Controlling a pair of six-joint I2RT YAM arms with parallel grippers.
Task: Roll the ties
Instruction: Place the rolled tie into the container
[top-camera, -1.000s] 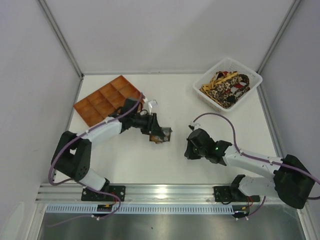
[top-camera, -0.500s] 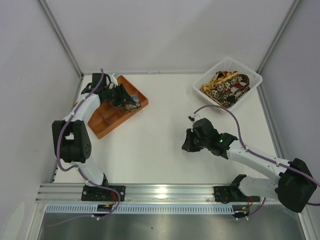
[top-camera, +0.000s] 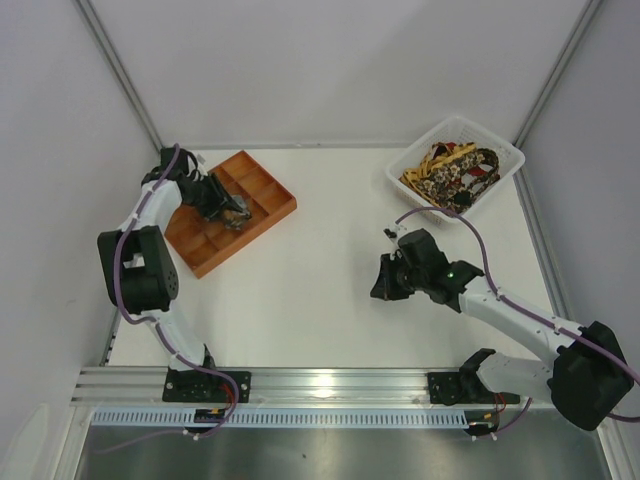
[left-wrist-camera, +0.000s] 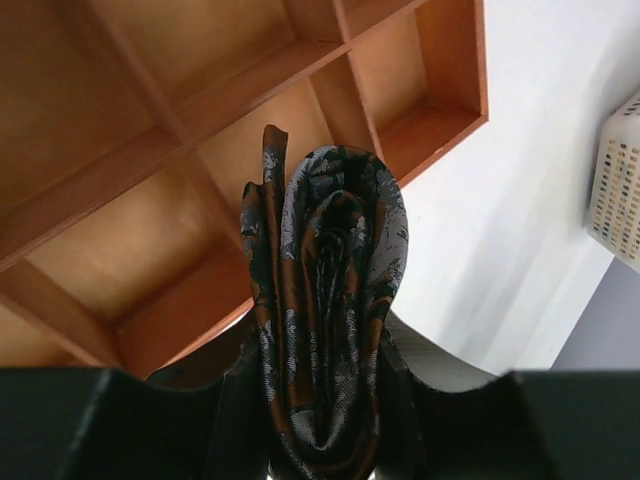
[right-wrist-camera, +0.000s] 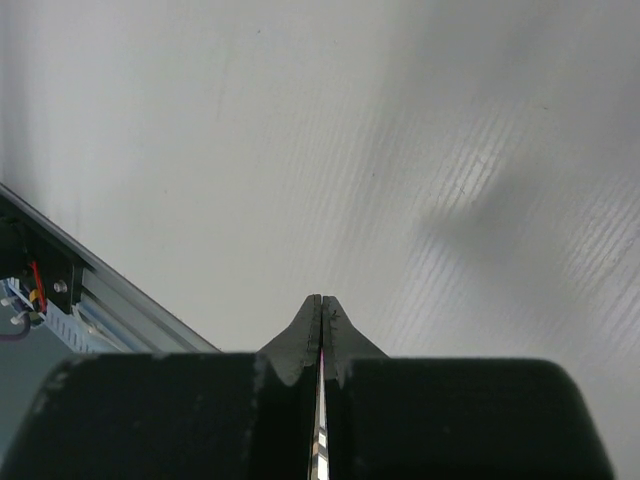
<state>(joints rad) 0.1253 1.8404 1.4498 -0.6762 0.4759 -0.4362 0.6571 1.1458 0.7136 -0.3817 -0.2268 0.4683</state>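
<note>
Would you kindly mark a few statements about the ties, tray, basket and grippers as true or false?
1. The left gripper holds a rolled tie over the tray. True.
2. The right gripper hangs above bare table. True.
3. The right gripper is open. False: it is shut, holding nothing.
4. The basket is empty. False: ties lie in it.

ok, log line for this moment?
left gripper: shut on rolled tie, over orange tray | right gripper: shut, empty, above table | other ties in white basket
</note>
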